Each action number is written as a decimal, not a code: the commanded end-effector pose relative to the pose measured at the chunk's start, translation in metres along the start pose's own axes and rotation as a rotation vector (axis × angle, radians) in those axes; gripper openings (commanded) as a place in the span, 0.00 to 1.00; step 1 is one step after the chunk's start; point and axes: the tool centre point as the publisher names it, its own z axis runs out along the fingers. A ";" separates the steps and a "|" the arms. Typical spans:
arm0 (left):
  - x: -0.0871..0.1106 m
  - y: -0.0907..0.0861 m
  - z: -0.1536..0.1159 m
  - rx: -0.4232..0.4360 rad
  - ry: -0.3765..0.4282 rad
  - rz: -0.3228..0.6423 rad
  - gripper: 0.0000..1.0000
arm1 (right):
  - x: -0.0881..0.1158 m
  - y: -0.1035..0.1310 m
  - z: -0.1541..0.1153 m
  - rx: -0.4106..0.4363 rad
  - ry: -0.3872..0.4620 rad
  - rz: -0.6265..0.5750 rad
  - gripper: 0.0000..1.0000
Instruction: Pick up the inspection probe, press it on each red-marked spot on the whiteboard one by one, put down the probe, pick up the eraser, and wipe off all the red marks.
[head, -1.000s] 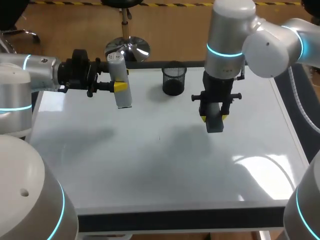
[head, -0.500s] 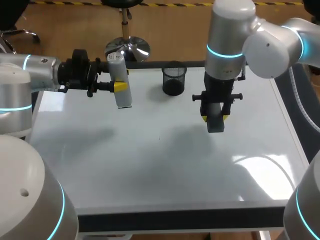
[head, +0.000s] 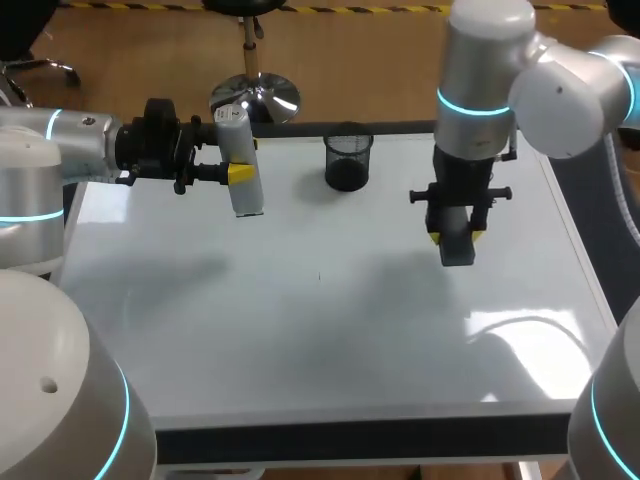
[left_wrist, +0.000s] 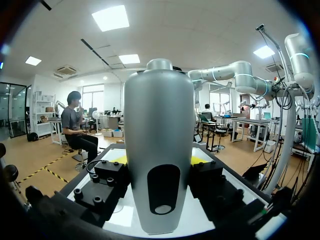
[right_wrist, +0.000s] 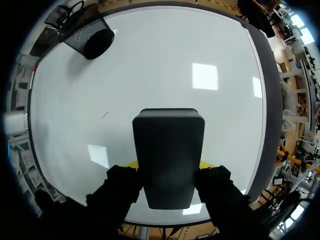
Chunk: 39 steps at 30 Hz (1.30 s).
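The grey inspection probe (head: 242, 160) hangs upright over the whiteboard's (head: 300, 330) far left part, with my left gripper (head: 240, 175) shut on it from the side. In the left wrist view the probe (left_wrist: 159, 150) fills the space between the fingers of the left gripper (left_wrist: 160, 161). My right gripper (head: 456, 238) points straight down over the board's right half, shut on the black eraser (head: 458, 250). The right wrist view shows the eraser (right_wrist: 169, 150) clamped in that gripper (right_wrist: 169, 165) above the white surface (right_wrist: 165, 65). I see no red marks, only a tiny dark speck (head: 320, 277).
A black mesh cup (head: 348, 160) stands at the board's far edge, between the two grippers; it also shows ahead of the eraser in the right wrist view (right_wrist: 90, 36). The board's dark front rim (head: 360, 438) runs along the near side.
My right arm has carried the eraser a little to the right. The left arm and the probe have not moved.
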 end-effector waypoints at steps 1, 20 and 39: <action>0.000 0.000 0.000 0.002 0.000 0.002 0.00 | -0.019 0.006 0.004 0.027 0.018 0.004 0.00; 0.000 0.000 0.000 0.002 0.000 0.002 0.00 | -0.100 0.030 0.034 0.061 -0.020 0.102 0.00; 0.000 0.000 0.000 0.002 0.000 0.002 0.00 | -0.115 0.041 0.049 0.030 0.019 0.032 0.00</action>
